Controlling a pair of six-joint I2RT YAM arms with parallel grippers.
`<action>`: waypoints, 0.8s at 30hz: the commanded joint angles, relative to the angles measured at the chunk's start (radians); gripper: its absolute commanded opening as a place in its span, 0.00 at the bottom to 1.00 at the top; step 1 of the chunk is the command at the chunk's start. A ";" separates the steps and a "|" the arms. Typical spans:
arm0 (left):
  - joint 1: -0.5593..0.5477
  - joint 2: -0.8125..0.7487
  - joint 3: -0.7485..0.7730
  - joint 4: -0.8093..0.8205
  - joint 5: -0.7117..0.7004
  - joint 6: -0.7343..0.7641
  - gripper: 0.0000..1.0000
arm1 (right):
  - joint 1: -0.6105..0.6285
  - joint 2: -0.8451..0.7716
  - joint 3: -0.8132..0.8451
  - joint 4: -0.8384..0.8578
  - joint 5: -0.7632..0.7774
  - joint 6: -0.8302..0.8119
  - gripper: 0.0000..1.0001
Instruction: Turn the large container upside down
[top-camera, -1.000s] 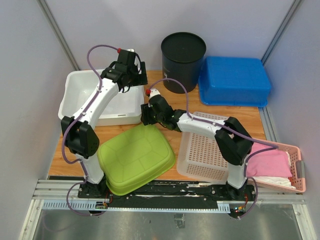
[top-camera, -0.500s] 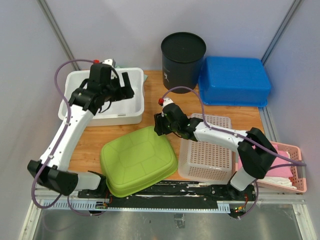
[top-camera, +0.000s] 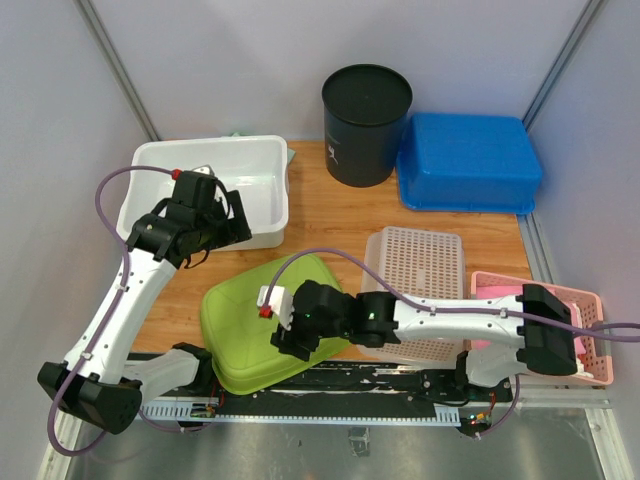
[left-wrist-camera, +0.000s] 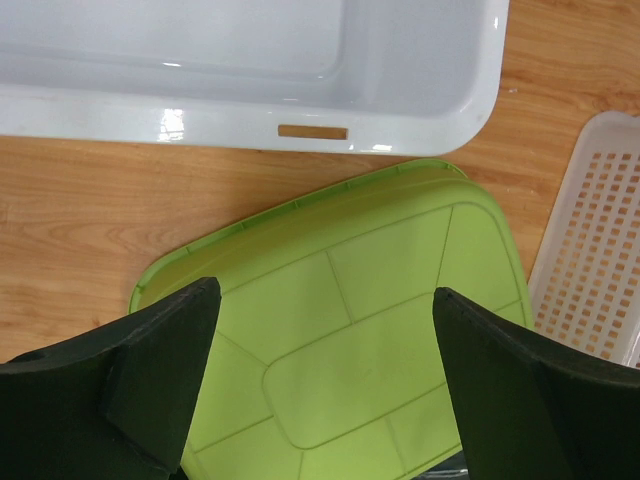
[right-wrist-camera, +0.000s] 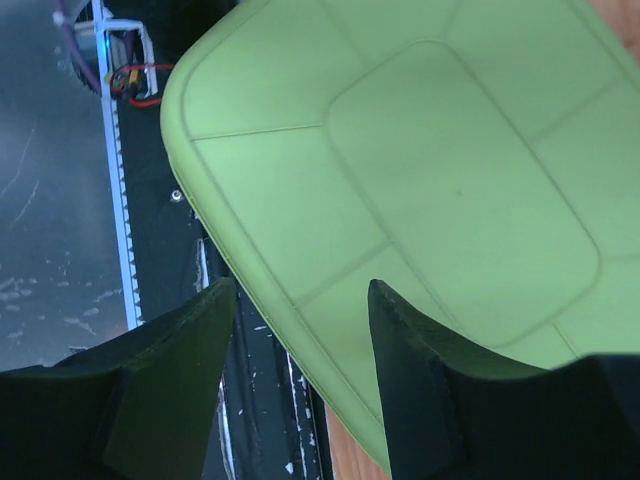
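The large container (top-camera: 240, 310) is a lime-green tub lying bottom up at the near middle of the table, its ribbed base facing the cameras. It fills the lower middle of the left wrist view (left-wrist-camera: 380, 310) and much of the right wrist view (right-wrist-camera: 430, 150). My left gripper (top-camera: 222, 230) hangs open above the tub's far left corner, near the white tub, with nothing between its fingers (left-wrist-camera: 325, 292). My right gripper (top-camera: 290, 342) is open over the green tub's near right rim. That rim runs between its two fingers (right-wrist-camera: 302, 287), one over the tub and one over the dark rail, without a grip.
A white tub (top-camera: 150, 170) stands at the back left. A black bucket (top-camera: 366, 110) and a blue bin (top-camera: 470, 160) stand at the back. A white perforated basket (top-camera: 420, 270) lies bottom up beside the green tub, and a pink basket (top-camera: 590, 310) with pink cloth sits at the right edge.
My left gripper has pulled back from over the white tub toward the green one. My right gripper has moved from the green tub's far edge across to its near rim. The tub has shifted slightly.
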 joint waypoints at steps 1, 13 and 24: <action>0.012 0.005 0.027 0.007 -0.058 -0.059 0.91 | 0.094 0.075 -0.009 0.055 0.059 -0.127 0.58; 0.026 0.003 0.069 0.044 -0.040 -0.033 0.91 | 0.176 0.221 -0.021 0.127 0.454 -0.182 0.67; 0.027 0.006 0.070 0.056 -0.041 -0.031 0.91 | 0.169 0.379 0.087 0.125 0.734 -0.004 0.68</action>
